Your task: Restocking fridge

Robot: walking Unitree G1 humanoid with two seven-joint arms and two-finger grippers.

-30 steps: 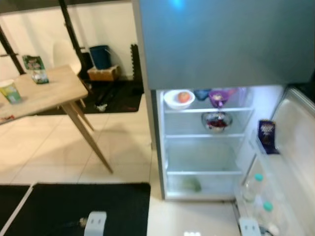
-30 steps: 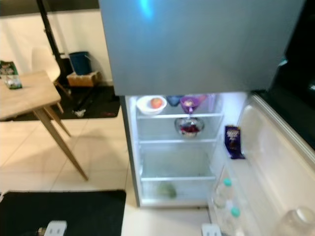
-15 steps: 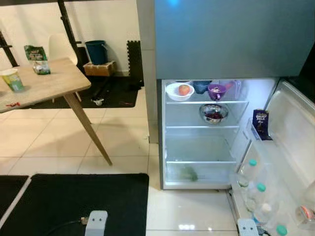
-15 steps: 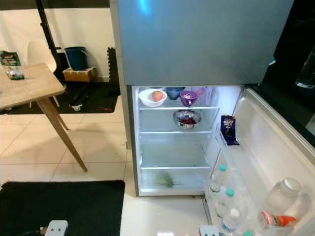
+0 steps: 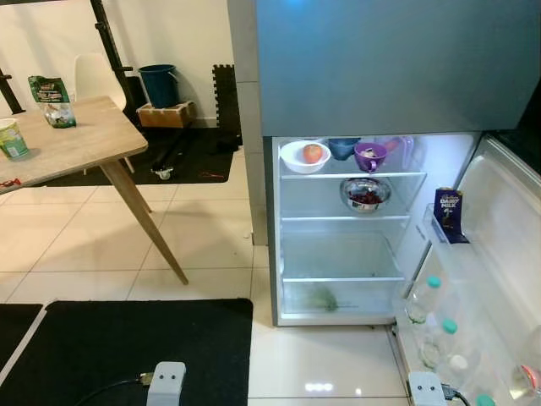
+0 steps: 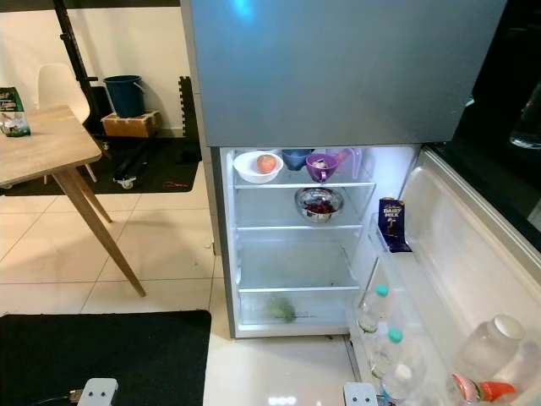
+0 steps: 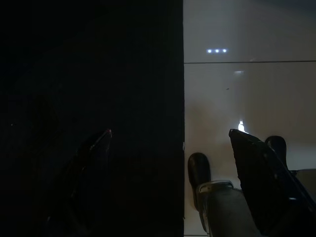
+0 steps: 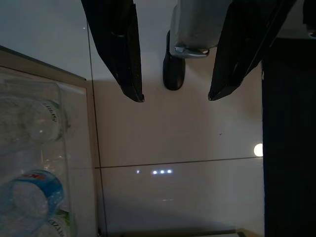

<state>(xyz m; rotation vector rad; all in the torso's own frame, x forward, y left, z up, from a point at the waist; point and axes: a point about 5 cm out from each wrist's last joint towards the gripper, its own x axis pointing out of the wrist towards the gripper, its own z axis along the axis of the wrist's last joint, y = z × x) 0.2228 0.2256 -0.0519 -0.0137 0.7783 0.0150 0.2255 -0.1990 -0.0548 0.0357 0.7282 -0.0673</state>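
Right pincer [image 8: 175,98] hangs spread beside fridge-door bottles [image 8: 34,123], holding nothing.

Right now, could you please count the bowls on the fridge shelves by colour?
White bowl: 1
Blue bowl: 1
Purple bowl: 1
Silver bowl: 1
Total: 4

Head cameras toward fridge [image 5: 355,228]; wrists floorward.

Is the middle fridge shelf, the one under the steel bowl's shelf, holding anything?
No: in the left eye view that shelf is bare, with the steel bowl one shelf above it and something green in the bottom compartment.
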